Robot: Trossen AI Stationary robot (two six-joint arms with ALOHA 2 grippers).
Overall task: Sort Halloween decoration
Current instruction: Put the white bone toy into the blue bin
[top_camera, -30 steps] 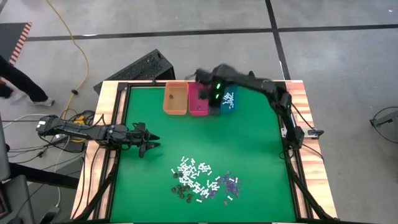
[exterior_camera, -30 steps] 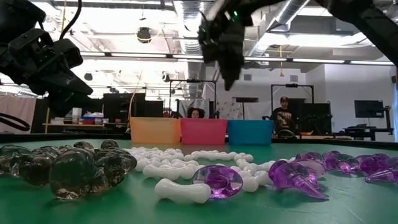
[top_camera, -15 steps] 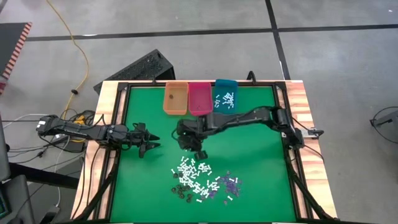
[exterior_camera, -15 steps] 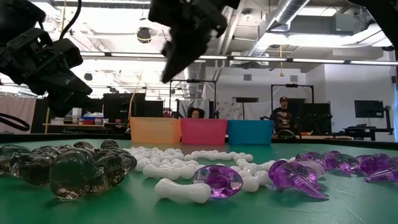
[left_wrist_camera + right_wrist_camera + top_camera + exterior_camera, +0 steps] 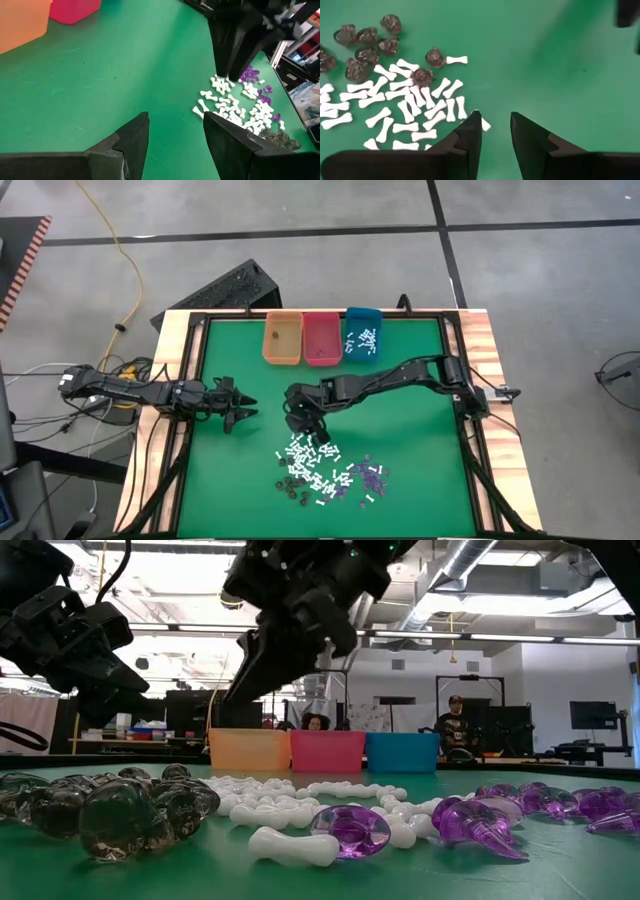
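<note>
Top centre of green bench [image 5: 400, 430]: orange plastic bin [image 5: 282, 340], pink bin [image 5: 321, 338], teal bin [image 5: 362, 334] holding white bones. Loose white, purple and dark Halloween pieces [image 5: 325, 470] lower centre. Right fingers [image 5: 469, 135] parted, empty, above them; left fingers [image 5: 131, 137] spread, mid-left.

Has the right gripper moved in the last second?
Yes. In the high view the right gripper has swung from over the pink bin toward the table's near side, and now hangs at the edge of the white bones, fingers open.

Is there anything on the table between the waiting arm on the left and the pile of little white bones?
No. In the high view, only bare green mat lies between the left end effector and the white bones.
</note>
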